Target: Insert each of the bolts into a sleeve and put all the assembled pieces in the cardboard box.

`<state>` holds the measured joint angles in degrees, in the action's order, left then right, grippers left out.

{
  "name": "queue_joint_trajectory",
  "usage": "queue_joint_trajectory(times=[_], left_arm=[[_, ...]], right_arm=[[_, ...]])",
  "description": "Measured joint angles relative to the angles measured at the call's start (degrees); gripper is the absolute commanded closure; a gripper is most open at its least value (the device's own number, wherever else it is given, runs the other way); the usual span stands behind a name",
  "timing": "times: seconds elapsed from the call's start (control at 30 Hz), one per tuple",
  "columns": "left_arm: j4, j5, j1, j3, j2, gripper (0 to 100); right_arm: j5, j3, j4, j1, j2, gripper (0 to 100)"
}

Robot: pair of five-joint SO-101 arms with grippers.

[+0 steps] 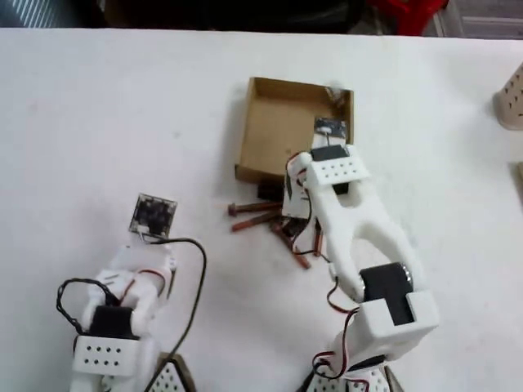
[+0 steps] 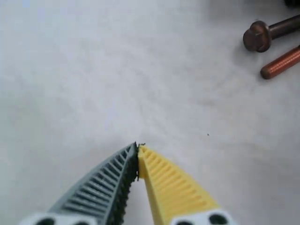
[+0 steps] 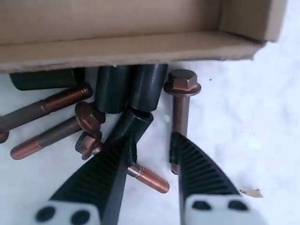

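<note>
Several copper bolts (image 3: 56,133) and black sleeves (image 3: 112,89) lie in a heap on the white table, against the outside wall of the cardboard box (image 3: 126,47). My right gripper (image 3: 151,147) hangs open just above the heap. One sleeve (image 3: 133,124) lies by one finger and one bolt (image 3: 180,105) by the other, with nothing held. In the high view the right arm (image 1: 343,204) covers part of the heap (image 1: 255,214) beside the box (image 1: 282,122). My left gripper (image 2: 137,151) is shut and empty over bare table, and two bolts (image 2: 262,35) lie farther off.
A beige perforated block (image 1: 511,98) stands at the table's right edge. The left arm (image 1: 122,310) sits at the front left, with a black cable (image 1: 192,286) looping beside it. White table (image 1: 98,114) stretches to the left of the box.
</note>
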<state>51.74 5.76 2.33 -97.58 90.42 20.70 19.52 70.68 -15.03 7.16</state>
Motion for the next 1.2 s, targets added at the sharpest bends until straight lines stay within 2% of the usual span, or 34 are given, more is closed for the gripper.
queue_joint_trajectory(times=[0.23, 0.63, 1.0, 1.13, 1.2], left_arm=[[0.00, 0.00, 0.00, 0.00, 0.00, 98], [0.00, 0.00, 0.00, 0.00, 0.00, 98], [0.00, 0.00, 0.00, 0.00, 0.00, 98], [0.00, 0.00, 0.00, 0.00, 0.00, 98], [0.00, 0.00, 0.00, 0.00, 0.00, 98]], right_arm=[[0.44, 0.35, -2.55, -1.23, 0.00, 96.8], [0.53, 5.01, -6.95, -2.29, -0.70, 88.1], [0.53, 9.32, -11.52, -3.69, -0.53, 88.4], [0.53, 9.23, -11.60, -3.69, 1.05, 99.3], [0.53, 9.23, -11.60, -3.60, 1.23, 96.9]])
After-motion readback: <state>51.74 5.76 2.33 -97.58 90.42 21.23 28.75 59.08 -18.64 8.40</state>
